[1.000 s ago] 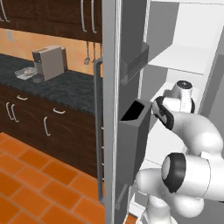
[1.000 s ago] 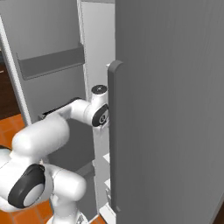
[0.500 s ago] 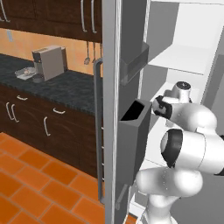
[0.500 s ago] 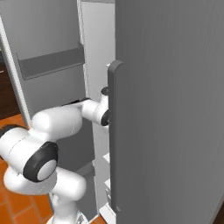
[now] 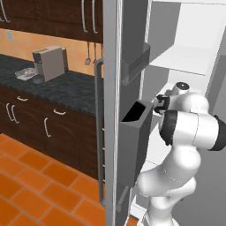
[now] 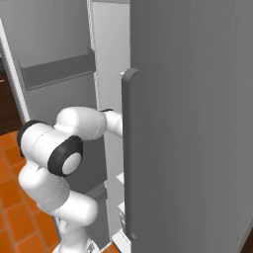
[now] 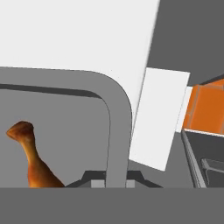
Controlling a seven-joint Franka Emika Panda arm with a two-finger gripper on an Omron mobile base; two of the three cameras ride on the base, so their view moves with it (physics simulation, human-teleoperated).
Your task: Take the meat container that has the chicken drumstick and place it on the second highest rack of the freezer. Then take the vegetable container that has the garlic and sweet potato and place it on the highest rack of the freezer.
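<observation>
the fingers (image 7: 95, 178) are closed narrow on the grey rim of the tray (image 7: 117, 113), one tip at each side of the rim, at the bottom of the hand view. the drumstick (image 7: 33, 157) lies inside this tray, to the left of the gripper (image 7: 110, 177), orange-brown, its thin end pointing up. behind the tray there is the white inside of the freezer (image 5: 194, 57). in the left base view the arm (image 5: 190, 128) reaches past the open door (image 5: 132, 88) and its dark bin (image 5: 137, 132) into the freezer, below a white shelf (image 5: 187, 59).
</observation>
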